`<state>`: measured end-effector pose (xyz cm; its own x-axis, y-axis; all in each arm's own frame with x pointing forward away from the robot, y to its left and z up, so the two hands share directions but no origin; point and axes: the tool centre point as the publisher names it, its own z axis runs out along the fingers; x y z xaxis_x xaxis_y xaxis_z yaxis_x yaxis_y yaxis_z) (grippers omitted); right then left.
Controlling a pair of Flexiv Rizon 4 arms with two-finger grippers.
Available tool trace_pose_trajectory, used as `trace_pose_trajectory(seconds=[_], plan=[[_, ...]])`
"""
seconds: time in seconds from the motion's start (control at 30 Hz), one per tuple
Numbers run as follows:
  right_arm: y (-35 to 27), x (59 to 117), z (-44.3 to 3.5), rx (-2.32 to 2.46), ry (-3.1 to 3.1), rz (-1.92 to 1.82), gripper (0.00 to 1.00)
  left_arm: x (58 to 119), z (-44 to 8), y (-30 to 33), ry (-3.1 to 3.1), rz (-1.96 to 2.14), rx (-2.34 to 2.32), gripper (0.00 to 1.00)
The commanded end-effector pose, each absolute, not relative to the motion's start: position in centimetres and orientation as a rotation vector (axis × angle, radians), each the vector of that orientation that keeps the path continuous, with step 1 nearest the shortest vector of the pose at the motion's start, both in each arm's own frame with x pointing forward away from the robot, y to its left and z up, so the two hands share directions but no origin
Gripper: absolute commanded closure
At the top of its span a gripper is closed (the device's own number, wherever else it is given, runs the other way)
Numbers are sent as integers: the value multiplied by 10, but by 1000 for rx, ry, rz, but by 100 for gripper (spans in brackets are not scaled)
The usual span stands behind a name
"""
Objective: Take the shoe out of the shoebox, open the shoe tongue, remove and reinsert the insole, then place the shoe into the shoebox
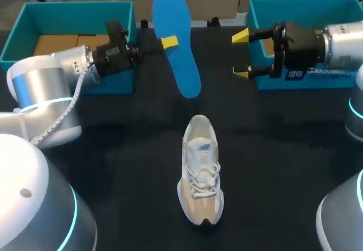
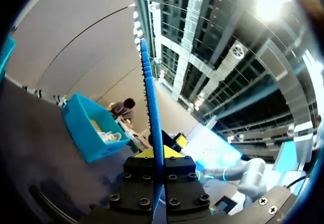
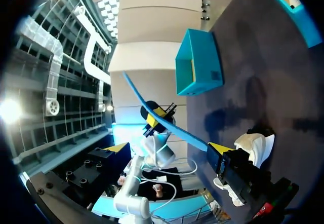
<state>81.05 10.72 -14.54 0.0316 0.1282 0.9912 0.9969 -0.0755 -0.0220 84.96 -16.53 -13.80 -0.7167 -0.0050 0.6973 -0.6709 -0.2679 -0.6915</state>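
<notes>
Head view: L end effector (image 1: 168, 42) clamps the blue insole (image 1: 180, 58) mid-air. The shoe (image 1: 201, 171) is out on the bench (image 1: 272, 149). R end effector (image 1: 241, 54) is spread wide, empty, by the right shoebox (image 1: 295, 4).

Left wrist view: insole (image 2: 151, 107) edge-on, pinched both sides.

Right wrist view: nothing between the fingers; insole (image 3: 152, 110) ahead, shoe (image 3: 253, 148) beside.

Prob. insole is out and reinsertion is next: angle it into the shoe opening, w/ R arm steadying the shoe.

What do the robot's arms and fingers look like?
The left arm and right arm are rounded silver-white tubes with glowing cyan rings. A white cable runs along the left one. Black fingers carry bright yellow tips.
</notes>
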Motion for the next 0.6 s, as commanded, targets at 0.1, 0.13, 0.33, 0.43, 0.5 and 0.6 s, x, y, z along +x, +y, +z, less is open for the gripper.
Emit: trace_pose_trajectory(seconds=[0.1,0.13,0.33,0.43,0.5,0.6], plan=[[109,813,-145,-1373,-1251,-1176,0,854,-142,-161,-1743,2528,296,100],[109,813,-145,-1373,-1251,-1176,0,854,-142,-161,-1743,2528,296,100],[109,813,-145,-1373,-1251,-1176,0,852,-138,-161,-1789,2594,203,100],[109,813,-145,-1373,-1251,-1176,0,852,-131,-160,-1919,2714,-49,100],[109,813,-145,-1373,-1251,-1176,0,853,-127,-160,-1991,2734,-194,100],[109,813,-145,-1373,-1251,-1176,0,847,-123,-163,-2188,2775,-648,100]])
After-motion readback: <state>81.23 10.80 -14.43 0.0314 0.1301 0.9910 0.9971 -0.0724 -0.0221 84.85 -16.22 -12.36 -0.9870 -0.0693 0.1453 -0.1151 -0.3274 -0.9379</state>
